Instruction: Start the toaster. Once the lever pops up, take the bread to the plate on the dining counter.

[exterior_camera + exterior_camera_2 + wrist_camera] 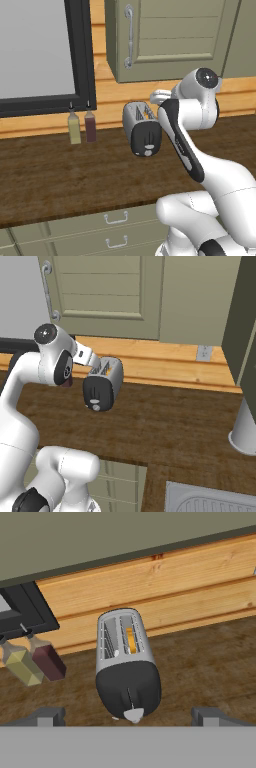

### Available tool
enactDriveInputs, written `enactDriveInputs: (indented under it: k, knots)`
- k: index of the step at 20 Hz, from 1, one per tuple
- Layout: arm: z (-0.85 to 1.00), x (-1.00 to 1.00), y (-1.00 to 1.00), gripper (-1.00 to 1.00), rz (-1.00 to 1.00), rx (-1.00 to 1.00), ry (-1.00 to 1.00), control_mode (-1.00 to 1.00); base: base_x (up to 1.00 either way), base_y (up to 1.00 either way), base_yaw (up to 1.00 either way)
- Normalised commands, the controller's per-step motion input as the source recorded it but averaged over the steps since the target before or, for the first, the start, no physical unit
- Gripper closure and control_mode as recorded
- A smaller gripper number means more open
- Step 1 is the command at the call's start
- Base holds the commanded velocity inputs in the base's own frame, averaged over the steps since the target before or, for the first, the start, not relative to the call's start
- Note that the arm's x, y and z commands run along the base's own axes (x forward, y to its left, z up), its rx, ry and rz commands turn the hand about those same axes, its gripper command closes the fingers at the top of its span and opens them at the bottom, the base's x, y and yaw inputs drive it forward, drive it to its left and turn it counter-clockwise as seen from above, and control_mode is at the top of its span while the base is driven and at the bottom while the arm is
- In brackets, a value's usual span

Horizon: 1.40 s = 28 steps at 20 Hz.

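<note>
A small silver toaster (127, 662) stands mid-frame on the dark wooden worktop (210, 662). A thin orange bread (131, 640) slice sits in its right slot. Light, brittle; pinch its top edge. Jaws released, spread wide, empty.

We see a glossy white arm (210, 175) built of thick rounded segments, smooth and free of cables or screws. A long black inlay (181, 142) runs along the link in the middle of the left base frame. Dark round caps mark the joints: one (206, 76) at the upper right of the left base frame, one (45, 333) at the upper left of the right base frame, another (29, 502) at its lower left. Our pincer's fingertips (46, 716) are small, dark grey and blocky.
</note>
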Motion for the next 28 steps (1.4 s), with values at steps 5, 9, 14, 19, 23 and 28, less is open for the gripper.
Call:
enactDriveInputs:
  k: [5,9,14,19,23,28]
  knots:
    - [0.0,0.0,0.0,-1.0,0.0,0.0,0.0,-1.0,0.0,0.0,0.0]
    - [0.0,0.0,0.0,-1.0,0.0,0.0,0.0,-1.0,0.0,0.0,0.0]
    - [0.0,0.0,0.0,-1.0,0.0,0.0,0.0,-1.0,0.0,0.0,0.0]
    - [0.0,0.0,0.0,-1.0,0.0,0.0,0.0,-1.0,0.0,0.0,0.0]
    - [0.0,0.0,0.0,-1.0,0.0,0.0,0.0,-1.0,0.0,0.0,0.0]
    - [0.0,0.0,0.0,-1.0,0.0,0.0,0.0,-1.0,0.0,0.0,0.0]
